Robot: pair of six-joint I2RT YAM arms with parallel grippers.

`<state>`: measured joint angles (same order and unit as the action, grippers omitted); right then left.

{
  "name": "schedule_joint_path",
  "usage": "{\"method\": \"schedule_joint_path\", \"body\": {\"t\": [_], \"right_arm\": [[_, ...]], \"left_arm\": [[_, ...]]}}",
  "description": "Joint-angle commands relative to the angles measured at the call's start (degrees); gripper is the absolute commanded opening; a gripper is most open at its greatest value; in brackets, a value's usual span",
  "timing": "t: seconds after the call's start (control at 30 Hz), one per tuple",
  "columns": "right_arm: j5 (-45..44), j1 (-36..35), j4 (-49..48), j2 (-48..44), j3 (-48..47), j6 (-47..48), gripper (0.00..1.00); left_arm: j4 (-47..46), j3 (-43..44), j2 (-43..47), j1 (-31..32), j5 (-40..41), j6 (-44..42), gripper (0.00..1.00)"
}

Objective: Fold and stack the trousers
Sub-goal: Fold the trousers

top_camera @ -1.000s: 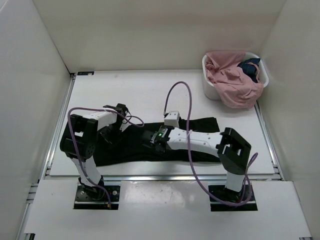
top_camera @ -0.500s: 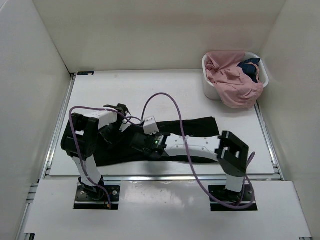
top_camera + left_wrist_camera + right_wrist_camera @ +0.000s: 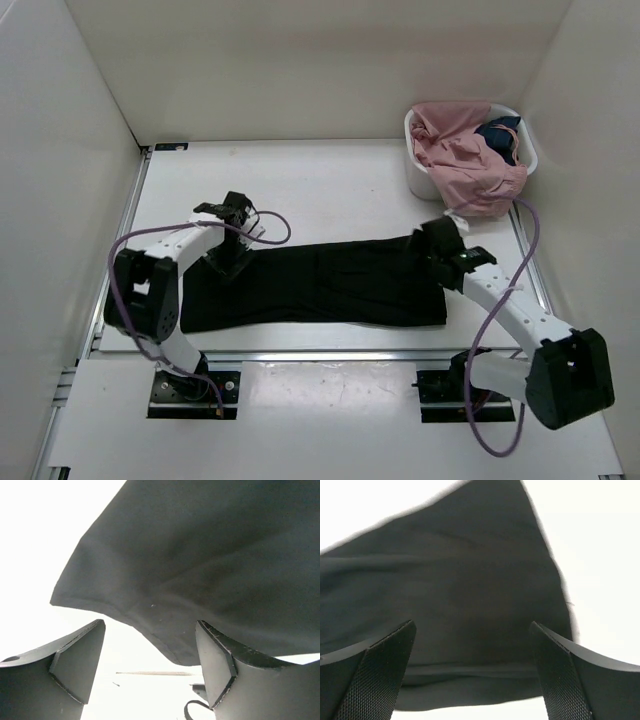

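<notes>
Black trousers point(image 3: 320, 285), plain and soft, spread flat in one long band on the bench point(image 3: 300, 185), nearer than the basket point(image 3: 418, 180) and running leftward from just in front of it. Shallow crease across the cloth in the left wrist view. Left jaws apart over the corner farthest from the basket, clamping nothing. Right jaws wide apart over the end closest to the basket, gripping nothing. Both ends partly covered by the arms from above. Waist and hems impossible to tell apart. Cloth edge blurred in the right wrist view.
</notes>
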<state>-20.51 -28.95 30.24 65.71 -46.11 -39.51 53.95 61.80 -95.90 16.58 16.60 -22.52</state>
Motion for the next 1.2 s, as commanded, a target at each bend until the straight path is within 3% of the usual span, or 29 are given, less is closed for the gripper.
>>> {"method": "schedule_joint_path", "body": {"t": [0.0,0.1,0.17,0.37,0.47,0.57,0.67,0.7,0.73,0.9,1.1,1.17], "right_arm": [[16.27,14.02,-2.62,-2.43,6.7,6.97,0.99],[25.59,25.04,-6.06,-1.65,9.36,11.81,0.99],[32.42,27.88,-9.92,0.81,11.21,14.01,0.99],[39.66,30.09,-16.43,10.3,14.2,19.2,0.97],[36.96,30.7,-14.79,15.57,13.68,19.2,0.92],[37.03,33.15,-17.13,17.87,15.08,18.59,0.74],[39.14,36.05,-17.76,19.45,16.14,18.59,0.32],[40.62,36.85,-17.76,19.45,16.14,18.59,0.08],[40.64,37.64,-17.24,19.45,15.61,18.59,0.0],[37.31,43.36,-4.98,10.15,10.53,20.6,0.0],[25.28,42.23,13.22,-0.93,-5.72,19.38,0.0],[20.27,38.37,16.68,-2.43,-13.11,17.81,0.0]], "left_arm": [[0.62,-0.17,6.94,1.18,-2.37,-1.47,0.84],[-0.33,-6.31,7.47,1.18,3.32,-1.47,0.84],[-2.44,-8.62,8.09,0.65,4.05,-1.47,0.84],[-3.07,-9.24,8.09,-2.69,3.53,0.46,0.84],[-3.07,-9.24,8.09,-5.76,3.53,0.46,0.84],[-4.11,-9.24,8.09,-10.23,3.53,-0.24,0.84],[-4.12,-9.24,8.09,-12.79,2.21,-1.56,0.84],[-4.12,-9.24,8.09,-13.5,2.21,-1.56,0.84],[-4.12,-9.24,8.09,-13.5,2.21,-2.08,0.84],[-4.12,-8.1,5.64,-12.02,1.68,-1.47,0.84],[-4.12,-2.67,0.9,-7.1,-3.58,0.55,0.84],[-4.12,-1.16,-0.6,-4.38,-7.08,0.55,0.84]]}}
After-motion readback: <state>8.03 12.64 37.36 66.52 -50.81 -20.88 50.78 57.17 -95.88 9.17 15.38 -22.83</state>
